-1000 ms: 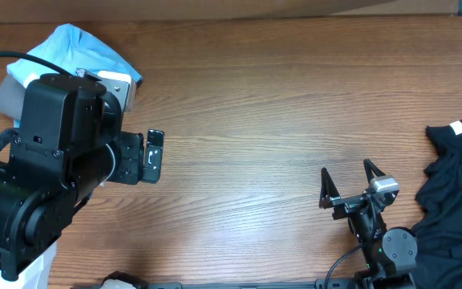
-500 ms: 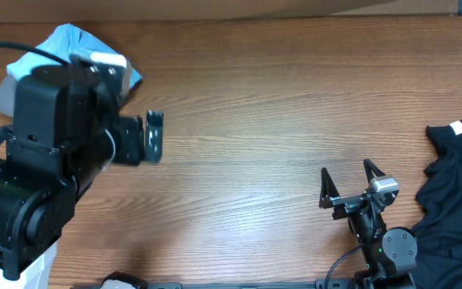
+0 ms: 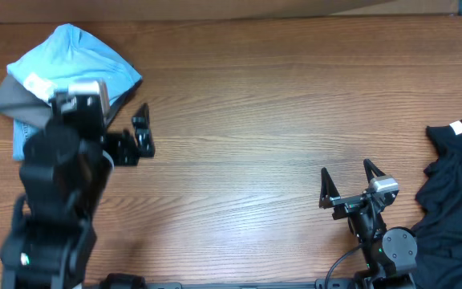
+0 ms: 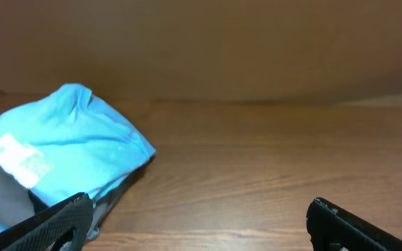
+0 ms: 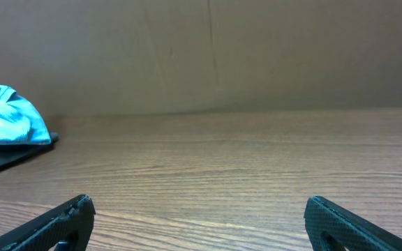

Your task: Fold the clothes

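waiting to be folded: the clothes [image 3: 83, 56], a light blue t-shirt, sit in a rounded heap at ten o'clock on the table [image 3: 255, 88], bunched rather than spread flat; a patch of white print shows on the near side.
under the heap: a grey garment [image 3: 5, 96] pokes out at the heap's eight o'clock edge, so the t-shirt rests on a small pile, not on bare wood.
left gripper [image 3: 144, 132]: at nine o'clock, near the heap's five o'clock edge, touching nothing; its jaws are spread wide and empty. its own camera has the t-shirt off at ten o'clock, so it does not look lined up for a grasp.
right gripper [image 3: 347, 170]: at five o'clock, well apart from the t-shirt, jaws wide and empty, facing twelve o'clock across bare wood; it seems parked until there is cloth to share.
black garment [image 3: 455, 185]: at three to four o'clock on the table edge, with a white label [image 3: 456, 128]; apparently set aside.
progress, as a judgement: folding has not begun; the t-shirt likely needs lifting off the pile and spreading in the middle, where both arms reach.
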Action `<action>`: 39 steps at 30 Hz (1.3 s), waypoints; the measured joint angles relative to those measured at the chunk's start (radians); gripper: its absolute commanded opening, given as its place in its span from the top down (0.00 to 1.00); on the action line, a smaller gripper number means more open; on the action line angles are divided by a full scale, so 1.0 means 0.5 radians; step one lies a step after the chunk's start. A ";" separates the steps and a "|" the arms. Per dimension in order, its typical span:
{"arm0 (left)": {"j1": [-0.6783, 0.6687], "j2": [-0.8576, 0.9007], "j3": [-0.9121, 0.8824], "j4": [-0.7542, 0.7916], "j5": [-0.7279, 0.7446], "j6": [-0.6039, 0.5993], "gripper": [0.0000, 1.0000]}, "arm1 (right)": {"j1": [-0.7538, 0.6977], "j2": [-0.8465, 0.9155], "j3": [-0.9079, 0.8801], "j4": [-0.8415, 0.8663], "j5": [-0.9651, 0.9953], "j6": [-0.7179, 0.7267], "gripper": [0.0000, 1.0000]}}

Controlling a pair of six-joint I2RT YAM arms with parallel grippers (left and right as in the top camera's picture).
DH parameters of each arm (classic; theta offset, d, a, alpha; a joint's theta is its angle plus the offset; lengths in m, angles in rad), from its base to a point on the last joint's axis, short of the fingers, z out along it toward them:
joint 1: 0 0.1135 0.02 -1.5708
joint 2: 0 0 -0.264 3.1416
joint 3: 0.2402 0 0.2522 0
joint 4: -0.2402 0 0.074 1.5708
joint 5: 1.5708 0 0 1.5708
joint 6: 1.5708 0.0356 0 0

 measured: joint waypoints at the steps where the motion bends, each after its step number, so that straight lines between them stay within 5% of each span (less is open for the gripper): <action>1: 0.014 -0.091 -0.104 0.065 0.005 0.000 0.00 | 0.000 0.000 0.000 0.000 0.000 0.001 0.00; 15: 0.037 -1.148 -1.229 0.823 -0.077 0.000 0.00 | 0.000 0.000 0.000 0.000 0.000 0.001 0.00; 22: 0.037 -1.594 -1.720 0.886 -0.079 -0.002 0.00 | 0.001 0.000 0.000 -0.001 0.001 0.001 0.00; 32: 0.037 -1.637 -2.187 1.376 -0.069 -0.009 0.00 | 0.001 0.000 0.000 -0.001 0.000 0.001 0.00; 39: 0.037 -1.639 -2.308 1.273 -0.025 -0.016 0.00 | 0.000 0.000 0.000 0.000 0.000 0.002 0.00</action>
